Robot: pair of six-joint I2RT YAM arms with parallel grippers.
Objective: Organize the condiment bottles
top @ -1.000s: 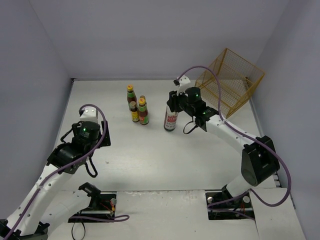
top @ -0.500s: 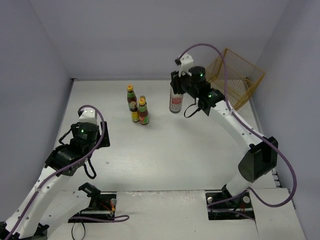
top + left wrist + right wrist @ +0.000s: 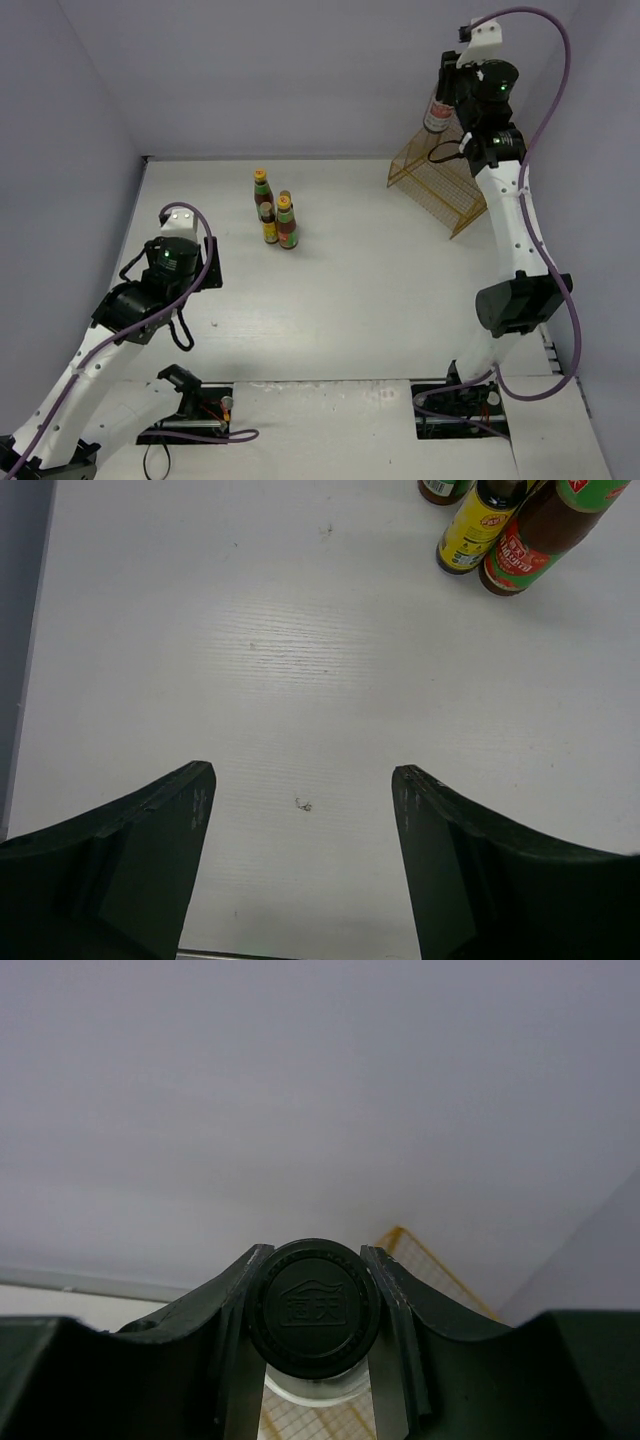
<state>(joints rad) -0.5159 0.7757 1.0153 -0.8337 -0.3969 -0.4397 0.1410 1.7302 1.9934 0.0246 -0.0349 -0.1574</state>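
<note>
My right gripper (image 3: 447,92) is shut on the black cap (image 3: 313,1308) of the tall clear bottle (image 3: 436,112) with the white-red label. It holds the bottle high in the air above the back of the yellow wire basket (image 3: 447,185). Two dark red yellow-capped bottles (image 3: 262,187) (image 3: 287,224) and a short brown yellow-labelled bottle (image 3: 268,226) stand clustered on the table at back centre; a second short one (image 3: 285,198) is mostly hidden among them. My left gripper (image 3: 303,780) is open and empty over bare table, left and nearer than the cluster (image 3: 470,535).
The basket lies tilted at the back right by the wall; its wire shows below the cap in the right wrist view (image 3: 430,1270). Walls close the table on the left, back and right.
My right gripper has lifted the tall bottle off the table and carried it up and to the right, above the basket. The left arm has hardly moved.
</note>
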